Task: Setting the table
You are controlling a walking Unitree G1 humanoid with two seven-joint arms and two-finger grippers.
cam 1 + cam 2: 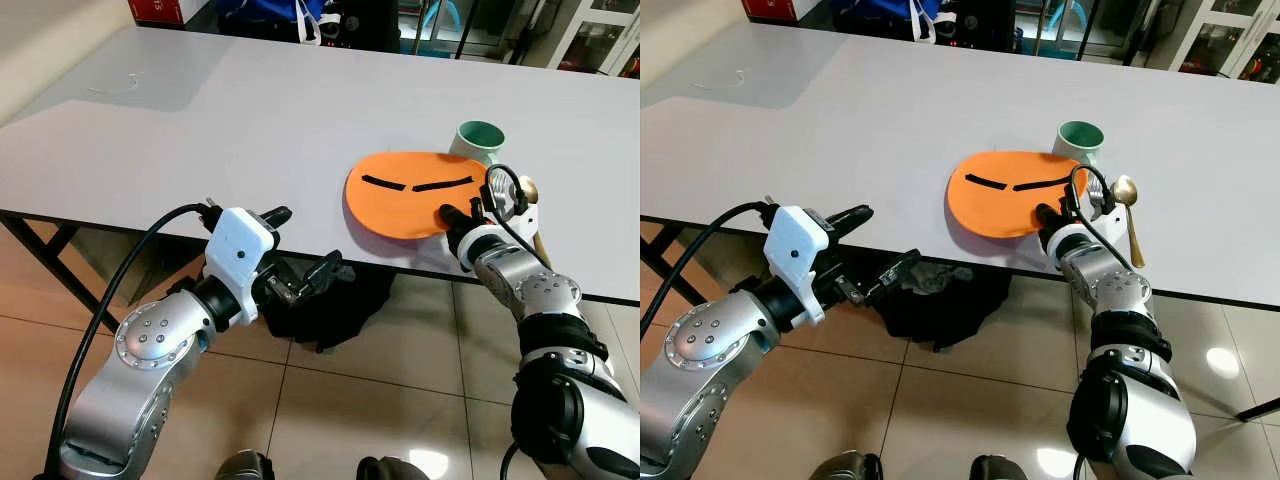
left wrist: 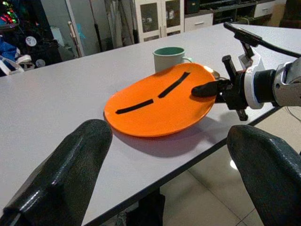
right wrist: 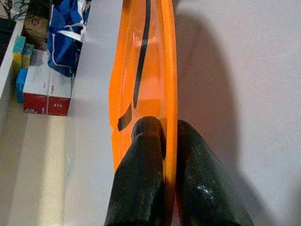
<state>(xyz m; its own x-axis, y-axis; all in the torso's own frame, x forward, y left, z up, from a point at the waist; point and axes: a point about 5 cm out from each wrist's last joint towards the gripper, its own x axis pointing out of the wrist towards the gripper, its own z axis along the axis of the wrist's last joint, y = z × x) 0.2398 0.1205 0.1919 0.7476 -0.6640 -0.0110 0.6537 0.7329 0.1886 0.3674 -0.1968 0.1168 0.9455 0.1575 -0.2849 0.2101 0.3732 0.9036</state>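
The right gripper (image 1: 452,214) is clamped on the near right rim of the orange plate (image 1: 400,190), one black finger on top and the other underneath, as the right wrist view shows with the rim pinched between the two fingers (image 3: 141,183); the lower finger is hidden beneath the plate in the head views. The plate sits tilted near the front edge of the grey table (image 1: 220,130), its gripped side lifted and casting a shadow on the tabletop, with two black strips across its face. Just behind it stands a green-lined mug (image 1: 478,142), partly cut off by the plate's far rim. Beside the plate on the right lie a fork (image 1: 1097,190) and a gold spoon (image 1: 1127,205), both partly masked by the gripper's cable and wrist. The left gripper (image 1: 305,250) hangs in front of the table edge, slightly above the height of the tabletop, its fingers spread apart and grasping nothing. Under the table a dark bundle of cloth (image 1: 930,300) lies on the tiled floor (image 1: 400,390). The tabletop to the left of the plate is wide and open.
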